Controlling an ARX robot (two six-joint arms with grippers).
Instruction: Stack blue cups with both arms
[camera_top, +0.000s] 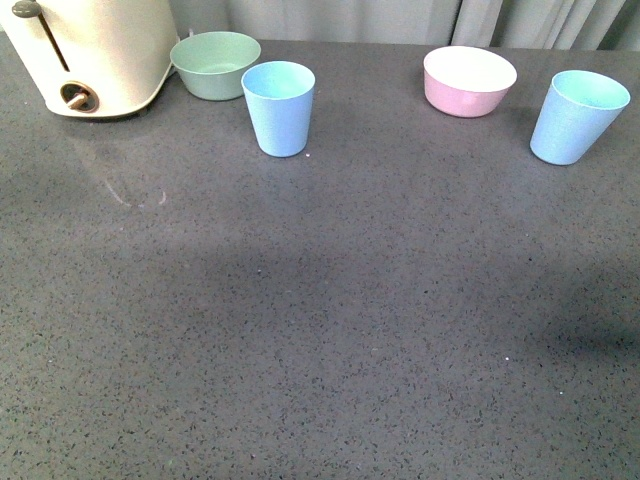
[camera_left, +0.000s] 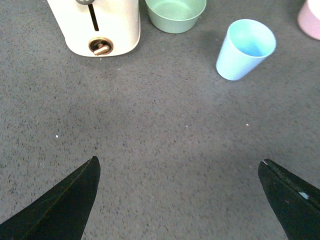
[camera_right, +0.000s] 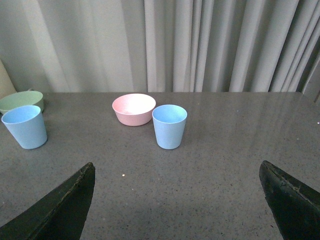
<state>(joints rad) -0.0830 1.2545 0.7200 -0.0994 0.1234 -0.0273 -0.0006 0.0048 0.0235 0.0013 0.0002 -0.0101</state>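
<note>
Right now my left gripper and right gripper both gape wide, holding nothing, above the grey countertop. Further out, I see the left blue cup upright just beside the green bowl; the right blue cup stands upright near the pink bowl, well apart from its twin.

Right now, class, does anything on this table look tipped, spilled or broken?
Nothing stands out. The left cup and right cup stand upright and whole, as do the green bowl and pink bowl. No spill shows.
</note>
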